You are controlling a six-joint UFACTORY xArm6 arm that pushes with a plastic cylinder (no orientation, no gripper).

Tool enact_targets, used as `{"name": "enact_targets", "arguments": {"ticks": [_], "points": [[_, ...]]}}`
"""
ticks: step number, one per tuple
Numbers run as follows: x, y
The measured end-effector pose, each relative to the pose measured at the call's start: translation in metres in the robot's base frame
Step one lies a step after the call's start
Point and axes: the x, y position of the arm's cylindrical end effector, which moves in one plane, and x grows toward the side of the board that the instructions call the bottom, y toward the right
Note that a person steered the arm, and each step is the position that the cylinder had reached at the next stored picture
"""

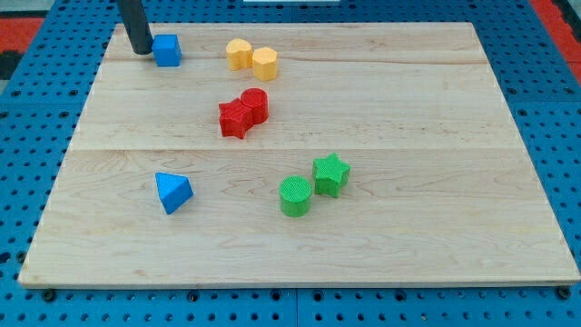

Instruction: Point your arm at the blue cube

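Note:
The blue cube (pixel 167 50) sits near the top left corner of the wooden board (pixel 408 209). My tip (pixel 142 51) rests on the board just to the left of the blue cube, very close to its left face or touching it. The dark rod rises from there out of the view's top.
A blue triangular block (pixel 172 193) lies at lower left. Two yellow blocks (pixel 240 54) (pixel 264 64) sit side by side at the top centre. A red star (pixel 235 118) and a red cylinder (pixel 255 104) touch at the centre. A green cylinder (pixel 294 196) and a green star (pixel 330 174) lie below them.

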Motion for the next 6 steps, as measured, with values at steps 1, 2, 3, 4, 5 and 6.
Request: {"name": "enact_targets", "arguments": {"ticks": [1, 2, 3, 4, 5, 6], "points": [[0.024, 0.000], [0.033, -0.005], [0.041, 0.004], [0.054, 0.047], [0.048, 0.068], [0.033, 0.068]]}}
